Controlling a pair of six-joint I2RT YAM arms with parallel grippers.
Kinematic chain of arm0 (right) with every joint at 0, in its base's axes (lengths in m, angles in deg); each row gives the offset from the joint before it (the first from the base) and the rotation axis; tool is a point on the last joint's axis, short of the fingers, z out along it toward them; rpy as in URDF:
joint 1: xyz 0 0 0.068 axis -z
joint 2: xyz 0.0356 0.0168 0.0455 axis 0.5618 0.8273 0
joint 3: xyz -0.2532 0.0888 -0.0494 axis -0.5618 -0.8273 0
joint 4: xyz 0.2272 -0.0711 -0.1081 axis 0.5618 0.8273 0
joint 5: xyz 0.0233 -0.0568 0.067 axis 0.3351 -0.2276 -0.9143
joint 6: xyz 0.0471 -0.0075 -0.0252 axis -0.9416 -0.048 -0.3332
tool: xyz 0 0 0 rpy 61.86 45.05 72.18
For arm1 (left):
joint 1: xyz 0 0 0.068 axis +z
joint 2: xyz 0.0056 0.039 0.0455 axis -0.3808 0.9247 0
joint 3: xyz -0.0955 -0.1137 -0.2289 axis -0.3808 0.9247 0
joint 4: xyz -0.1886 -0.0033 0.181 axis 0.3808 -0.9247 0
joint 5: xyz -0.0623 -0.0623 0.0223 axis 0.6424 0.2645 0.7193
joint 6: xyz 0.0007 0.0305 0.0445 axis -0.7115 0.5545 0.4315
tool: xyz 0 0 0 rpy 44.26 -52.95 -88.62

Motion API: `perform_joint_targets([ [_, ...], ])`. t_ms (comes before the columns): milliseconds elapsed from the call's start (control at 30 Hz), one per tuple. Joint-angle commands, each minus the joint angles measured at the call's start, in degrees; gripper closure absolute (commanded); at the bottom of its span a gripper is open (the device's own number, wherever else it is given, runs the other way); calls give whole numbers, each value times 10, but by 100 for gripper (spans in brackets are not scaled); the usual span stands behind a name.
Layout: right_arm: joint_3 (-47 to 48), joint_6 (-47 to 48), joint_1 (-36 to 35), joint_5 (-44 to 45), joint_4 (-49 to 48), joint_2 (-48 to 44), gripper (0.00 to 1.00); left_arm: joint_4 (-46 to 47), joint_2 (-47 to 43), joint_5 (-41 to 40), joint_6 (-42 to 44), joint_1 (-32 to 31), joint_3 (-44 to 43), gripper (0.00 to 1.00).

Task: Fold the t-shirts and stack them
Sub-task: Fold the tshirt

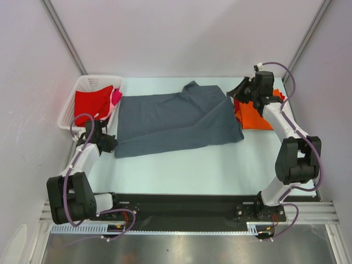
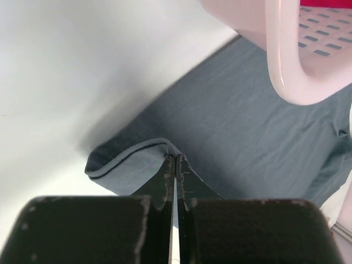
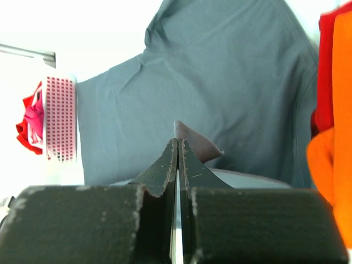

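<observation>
A dark slate-grey t-shirt [image 1: 176, 118] lies spread across the middle of the table. My left gripper [image 1: 108, 144] is at its near left corner. In the left wrist view the left gripper [image 2: 176, 158] is shut, with the curled hem of the grey t-shirt [image 2: 247, 121] pinched at its tips. My right gripper [image 1: 240, 91] is at the shirt's far right edge. Seen from the right wrist, the right gripper [image 3: 179, 142] is shut and a small flap of the grey t-shirt [image 3: 209, 71] sticks out past its tips. An orange t-shirt [image 1: 254, 118] lies at the right.
A white lattice basket [image 1: 82, 88] stands at the back left, holding a red shirt [image 1: 93, 102] and a pink one [image 1: 116, 97]. A red shirt [image 1: 279, 94] shows from under the orange one. Walls close in on the left, back and right.
</observation>
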Motion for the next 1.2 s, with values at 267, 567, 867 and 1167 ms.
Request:
perform_joint_targets([
  [267,76,5,6,-7,-12,52,100,64,77,33,-7,9,-40,100],
  [567,89,-3,14,3,-22,88,88,83,130,39,11,9,-70,93],
  [867,66,6,-8,28,-5,47,27,49,70,20,35,8,-69,20],
  [1167,-230,-64,-44,132,-129,-206,42,75,-81,44,7,9,58,27],
])
